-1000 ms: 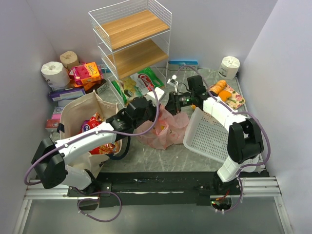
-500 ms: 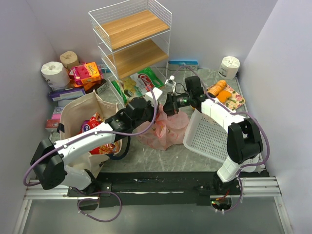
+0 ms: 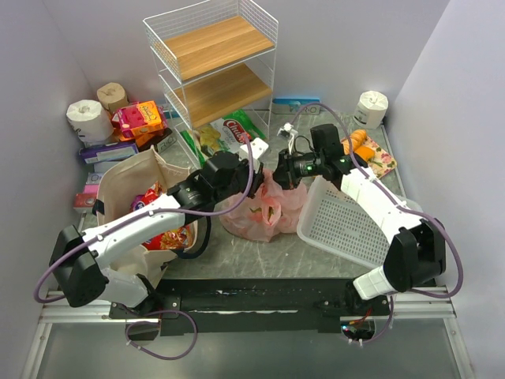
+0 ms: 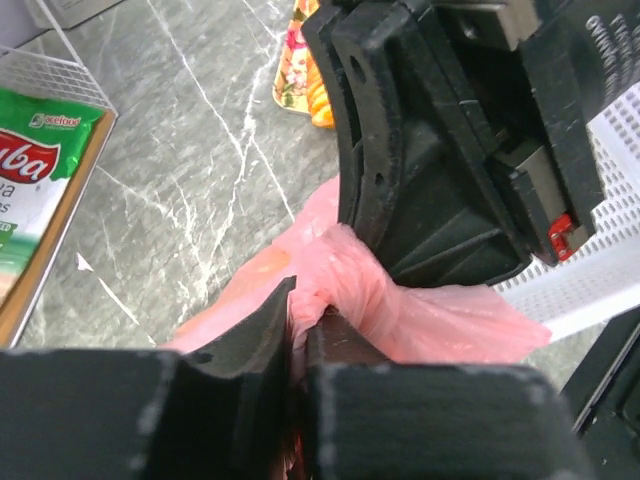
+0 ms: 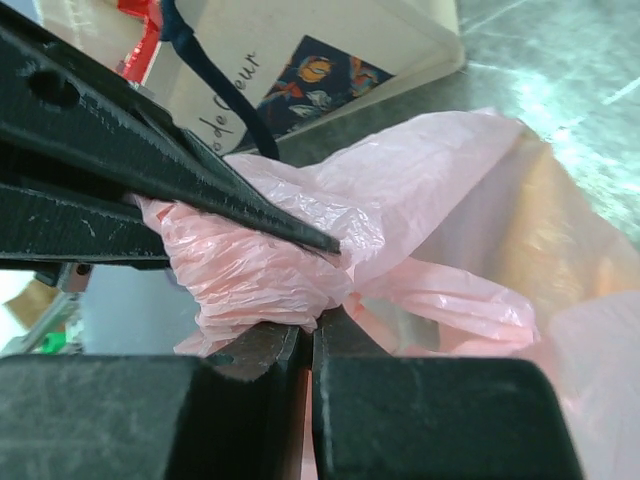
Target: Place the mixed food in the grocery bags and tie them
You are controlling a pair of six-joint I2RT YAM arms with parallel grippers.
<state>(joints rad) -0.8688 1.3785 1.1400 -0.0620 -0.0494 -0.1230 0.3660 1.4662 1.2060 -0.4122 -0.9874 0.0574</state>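
Note:
The pink plastic grocery bag [image 3: 260,212] lies mid-table with fruit showing dimly through it. Its twisted handle plastic [image 4: 352,282] runs between both grippers. My left gripper [image 4: 303,312] is shut on one pink strand, just left of the bunch, seen from above as the left gripper [image 3: 251,160]. My right gripper [image 5: 312,328] is shut on the other crumpled pink strand [image 5: 255,265], and stands at the bag's upper right as the right gripper [image 3: 282,175]. The beige canvas tote [image 3: 126,180] stands open at the left with shiny red and purple snack packets [image 3: 155,199] inside.
A tilted white perforated basket [image 3: 345,223] leans right of the pink bag. The wire shelf rack [image 3: 211,67] stands at the back, with green packets [image 3: 237,130] at its foot. Toilet rolls [image 3: 85,118] and boxes sit back left; another roll [image 3: 371,106] and a floral packet [image 3: 377,158] sit back right.
My right gripper has closed onto the pink handle plastic and its arm has swung rightward, drawing the strand taut. The left gripper keeps its pinch and has shifted slightly right.

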